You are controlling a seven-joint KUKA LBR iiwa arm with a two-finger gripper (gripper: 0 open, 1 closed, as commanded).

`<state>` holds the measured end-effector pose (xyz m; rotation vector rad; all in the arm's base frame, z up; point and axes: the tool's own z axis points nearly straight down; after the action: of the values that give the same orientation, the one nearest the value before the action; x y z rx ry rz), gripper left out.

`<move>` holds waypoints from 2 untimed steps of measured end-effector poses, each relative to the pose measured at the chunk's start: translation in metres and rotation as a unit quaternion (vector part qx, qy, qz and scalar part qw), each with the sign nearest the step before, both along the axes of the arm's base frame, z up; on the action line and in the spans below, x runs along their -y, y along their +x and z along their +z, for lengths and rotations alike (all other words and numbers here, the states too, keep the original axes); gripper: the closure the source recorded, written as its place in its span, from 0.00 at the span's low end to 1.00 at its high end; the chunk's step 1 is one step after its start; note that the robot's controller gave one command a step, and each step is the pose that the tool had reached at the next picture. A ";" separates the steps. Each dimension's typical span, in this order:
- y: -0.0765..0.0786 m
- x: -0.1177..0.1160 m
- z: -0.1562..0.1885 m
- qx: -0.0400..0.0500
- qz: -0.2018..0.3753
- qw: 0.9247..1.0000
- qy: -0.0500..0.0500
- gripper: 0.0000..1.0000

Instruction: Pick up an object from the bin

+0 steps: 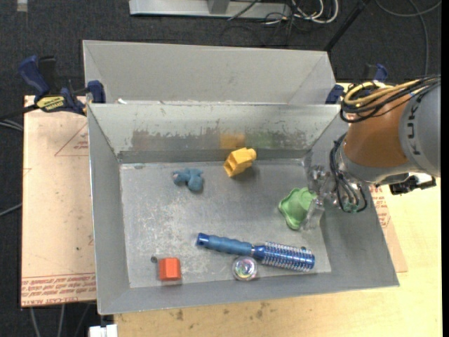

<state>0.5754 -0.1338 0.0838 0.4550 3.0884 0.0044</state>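
Note:
My gripper [317, 196] is low at the bin's right side, right up against a crumpled green soft thing [295, 206] that lies by the right wall. Whether the green thing is gripped is not clear. Just below them a blue hairbrush [257, 250] lies along the bin's front, handle to the left. A small shiny round thing [245, 268] rests against the brush's front side.
A yellow block [240, 160] sits at the back wall near the middle. A blue-grey lump [189, 180] lies left of it. An orange-red cube [169, 269] is in the front left corner. The arm with its orange cover reaches in over the right rim.

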 end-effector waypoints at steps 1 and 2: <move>0.021 -0.040 -0.001 0.001 0.159 0.987 -0.005 0.00; 0.009 -0.068 -0.002 0.004 0.351 0.936 -0.011 0.00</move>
<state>0.5840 -0.0662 0.0814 -0.6563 3.0420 -0.0157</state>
